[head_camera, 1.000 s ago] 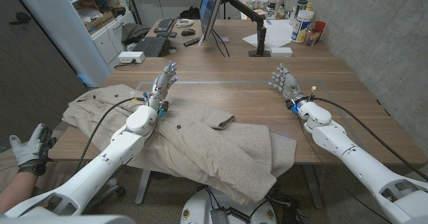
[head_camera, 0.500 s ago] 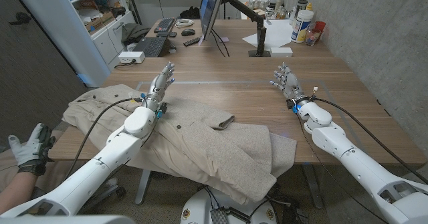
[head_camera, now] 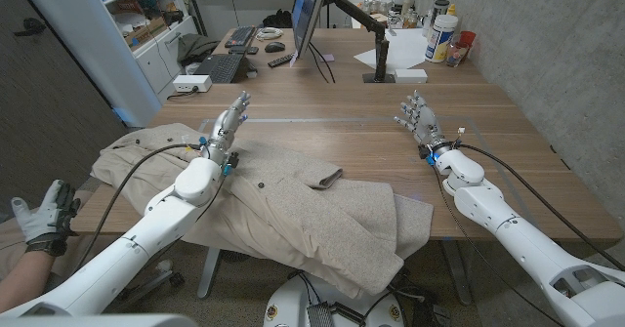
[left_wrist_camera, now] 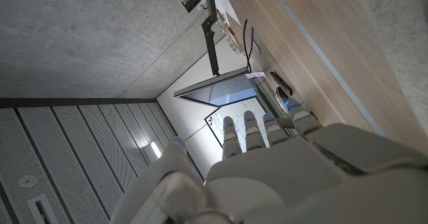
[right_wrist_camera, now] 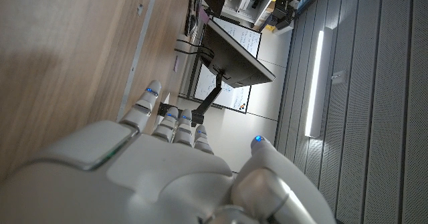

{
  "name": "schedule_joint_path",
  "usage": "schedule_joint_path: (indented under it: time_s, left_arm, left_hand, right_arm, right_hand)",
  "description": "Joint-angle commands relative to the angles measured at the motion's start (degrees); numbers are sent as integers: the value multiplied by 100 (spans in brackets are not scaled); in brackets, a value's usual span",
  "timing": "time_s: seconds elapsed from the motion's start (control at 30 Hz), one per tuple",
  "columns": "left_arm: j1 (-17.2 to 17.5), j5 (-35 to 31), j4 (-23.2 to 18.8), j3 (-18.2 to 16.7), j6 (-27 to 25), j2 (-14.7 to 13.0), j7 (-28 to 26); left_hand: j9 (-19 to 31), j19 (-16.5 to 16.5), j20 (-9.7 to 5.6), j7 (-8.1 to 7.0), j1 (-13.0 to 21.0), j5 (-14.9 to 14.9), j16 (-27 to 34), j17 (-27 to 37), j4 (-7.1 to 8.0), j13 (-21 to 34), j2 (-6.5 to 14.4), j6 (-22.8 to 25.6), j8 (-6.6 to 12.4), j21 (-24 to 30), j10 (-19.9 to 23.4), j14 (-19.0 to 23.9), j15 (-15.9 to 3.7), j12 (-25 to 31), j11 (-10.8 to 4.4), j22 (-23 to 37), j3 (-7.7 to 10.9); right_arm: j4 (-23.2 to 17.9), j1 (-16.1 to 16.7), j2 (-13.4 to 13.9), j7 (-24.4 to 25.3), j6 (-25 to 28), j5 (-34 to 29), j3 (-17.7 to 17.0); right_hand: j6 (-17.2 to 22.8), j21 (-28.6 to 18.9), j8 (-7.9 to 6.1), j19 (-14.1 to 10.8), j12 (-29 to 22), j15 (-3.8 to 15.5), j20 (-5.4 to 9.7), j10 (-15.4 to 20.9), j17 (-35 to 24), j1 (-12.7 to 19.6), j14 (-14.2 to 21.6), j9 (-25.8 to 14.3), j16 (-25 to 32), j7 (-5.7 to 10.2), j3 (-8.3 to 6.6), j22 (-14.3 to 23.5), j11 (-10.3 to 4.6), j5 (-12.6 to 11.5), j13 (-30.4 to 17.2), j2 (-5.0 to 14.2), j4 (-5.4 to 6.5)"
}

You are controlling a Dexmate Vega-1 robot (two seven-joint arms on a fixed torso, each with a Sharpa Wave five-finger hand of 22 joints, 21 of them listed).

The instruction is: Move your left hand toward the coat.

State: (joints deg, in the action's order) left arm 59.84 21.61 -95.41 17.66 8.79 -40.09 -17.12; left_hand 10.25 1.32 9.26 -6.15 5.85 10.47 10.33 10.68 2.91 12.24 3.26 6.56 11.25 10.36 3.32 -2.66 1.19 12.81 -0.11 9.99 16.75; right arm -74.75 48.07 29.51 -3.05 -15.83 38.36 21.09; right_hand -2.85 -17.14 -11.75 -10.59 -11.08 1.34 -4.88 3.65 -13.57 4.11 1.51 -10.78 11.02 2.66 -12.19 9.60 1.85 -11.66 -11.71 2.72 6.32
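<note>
- Beige woollen coat (head_camera: 293,205): spread across the near left part of the light wooden table (head_camera: 371,137), one edge hanging over the front.
- Left hand (head_camera: 228,124): raised above the coat's far edge, fingers extended and apart, holding nothing; the forearm lies over the coat.
- Right hand (head_camera: 417,118): above bare table on the right, well apart from the coat, fingers spread, empty.
- Computer monitor (head_camera: 308,15) and black keyboard (head_camera: 221,67): on the far desk.
- Person's gloved hand (head_camera: 44,218): at the left edge.
</note>
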Motion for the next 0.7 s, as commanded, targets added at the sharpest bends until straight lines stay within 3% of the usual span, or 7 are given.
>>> schedule_joint_path:
  time_s: [0.03,0.13,0.23,0.37,0.7]
  left_arm:
    - [246,-468,-527,-90,-425,-230,-410]
    - [280,-557,-662,-105,-568,-296,-451]
    - [315,-651,-752,-118,-633,-325,-509]
    - [343,-742,-829,-127,-714,-345,-554]
    - [463,-943,-1056,-174,-922,-469,-607]
  left_hand:
    - [21,-69,-52,-24,37,23,-7,-5,-13,-7,-22,23,-10,-7,-50,-95,-20,-14,-5,16,8]
    - [21,-89,-69,-26,33,23,-7,-5,-14,-9,-24,21,-14,-6,-82,-113,-24,-26,-3,15,7]
    - [21,-94,-72,-27,31,23,-11,-6,-15,-10,-25,17,-17,-3,-96,-132,-24,-31,-17,15,7]
    - [21,-111,-66,-33,28,22,-8,-6,-16,-12,-27,13,-20,-4,-106,-140,-27,-34,-17,14,6]
    - [21,-120,-69,-34,26,21,-2,-7,-22,-15,-35,8,-24,5,-122,-153,-31,-38,-17,13,4]
  right_arm:
    - [11,15,-33,-15,-53,33,-20]
    - [4,26,-41,-18,-58,63,-37]
    - [2,23,-27,-37,-49,59,-30]
    - [-4,20,-8,-58,-28,53,-20]
    - [-37,10,39,-53,51,14,12]
  right_hand:
    - [26,60,-32,8,11,22,71,-21,3,26,-45,-9,1,4,-15,5,-45,-28,0,-79,-51]
    - [61,93,-34,12,21,89,69,-63,19,33,-100,-6,-12,4,-10,2,-78,-28,8,-91,-63]
    - [113,151,-33,19,21,210,98,-93,48,34,-129,-2,-8,37,4,1,-239,-28,21,-115,-79]
    - [98,240,-7,109,53,229,97,-222,70,23,-258,1,-35,66,13,2,-309,-30,30,-118,-82]
    - [15,347,43,207,79,186,133,-404,87,-28,-425,3,-50,61,45,4,-264,-27,38,-131,-65]
